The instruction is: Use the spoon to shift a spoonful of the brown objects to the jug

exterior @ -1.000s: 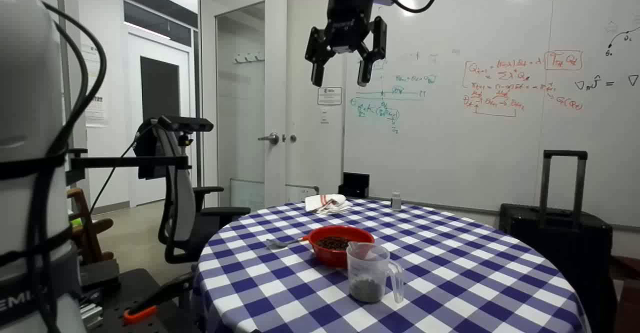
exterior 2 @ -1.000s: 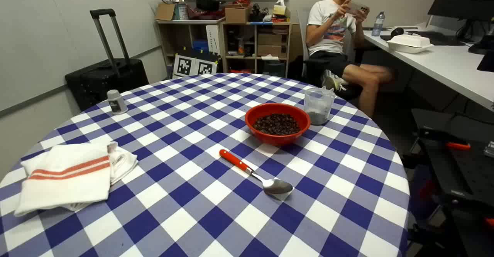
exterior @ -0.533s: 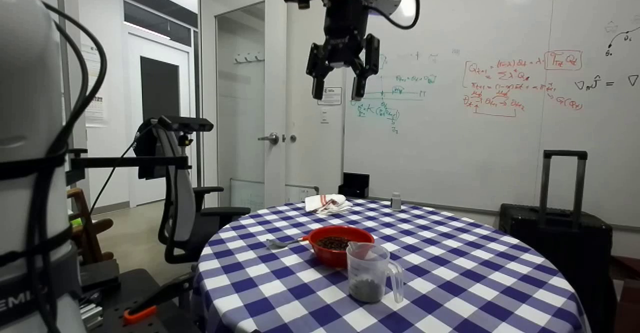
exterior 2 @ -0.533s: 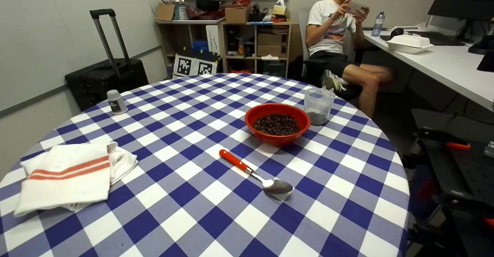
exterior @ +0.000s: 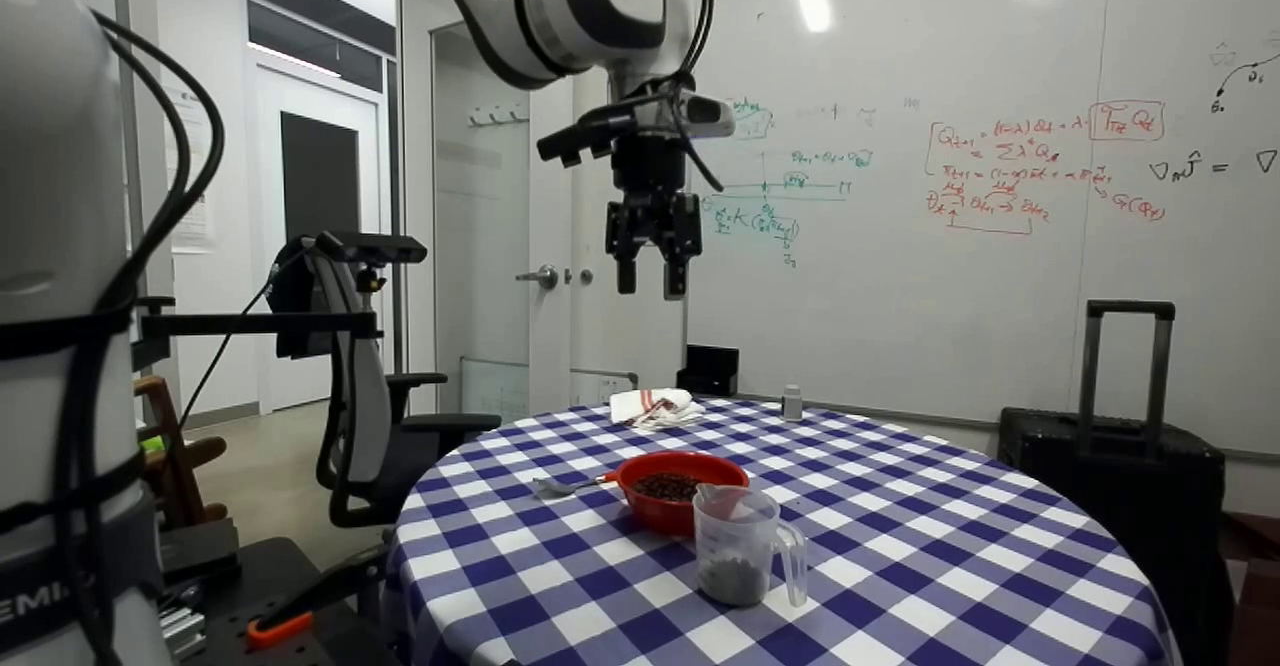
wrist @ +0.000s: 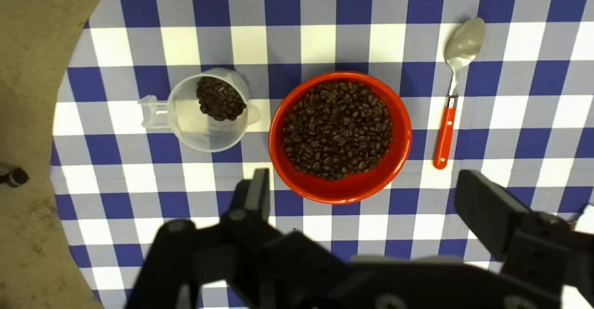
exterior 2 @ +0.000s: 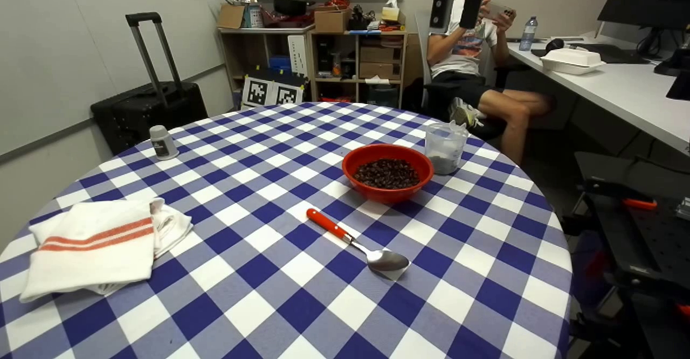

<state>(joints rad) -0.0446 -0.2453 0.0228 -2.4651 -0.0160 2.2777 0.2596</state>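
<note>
The spoon (wrist: 446,135) lies on the checked cloth, with a red handle and a metal bowl; it shows in both exterior views (exterior 2: 330,225) (exterior: 562,488). Dark brown beans (wrist: 336,130) fill much of a red bowl (wrist: 403,114), between the spoon and the jug. The clear jug (wrist: 188,119) has a handle and holds some beans; it also shows in both exterior views (exterior: 715,531) (exterior 2: 444,138). My gripper (exterior: 651,284) is open and empty, pointing down, well above the table. Its fingertips show in an exterior view (exterior 2: 454,23). In the wrist view the gripper (wrist: 364,179) stands wide open.
A folded white towel with red stripes (exterior 2: 97,246) and a small grey shaker (exterior 2: 163,143) stand on the round table (exterior 2: 259,316). A person (exterior 2: 466,52) sits beyond the table. A black suitcase (exterior: 1115,506) stands beside it, and an office chair (exterior: 370,416) is near its edge.
My gripper has come down and looks turned, with its fingers closer together in an exterior view. Its fingertips have come into view at the top of an exterior view. The table objects are unmoved.
</note>
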